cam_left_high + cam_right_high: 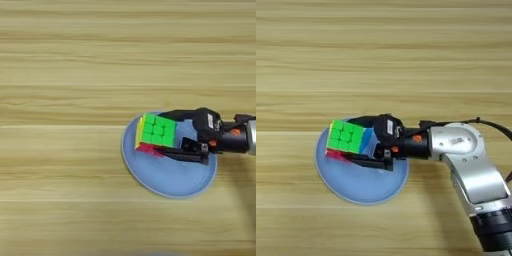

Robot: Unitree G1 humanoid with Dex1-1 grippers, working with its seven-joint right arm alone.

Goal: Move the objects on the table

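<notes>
Fingers of your right gripper are clamped on the green-and-red puzzle cube, one black finger on each side of it. You hold the cube over the round pale blue plate, on the light wooden table.

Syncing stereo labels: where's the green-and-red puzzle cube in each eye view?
Left eye view: puzzle cube sits right of centre, just below mid-height, between the two black fingers, over the plate's upper left part.
Right eye view: the same cube sits left of centre, at a similar height.
Shared landmark: the round pale blue plate under it, on the wooden table.
</notes>
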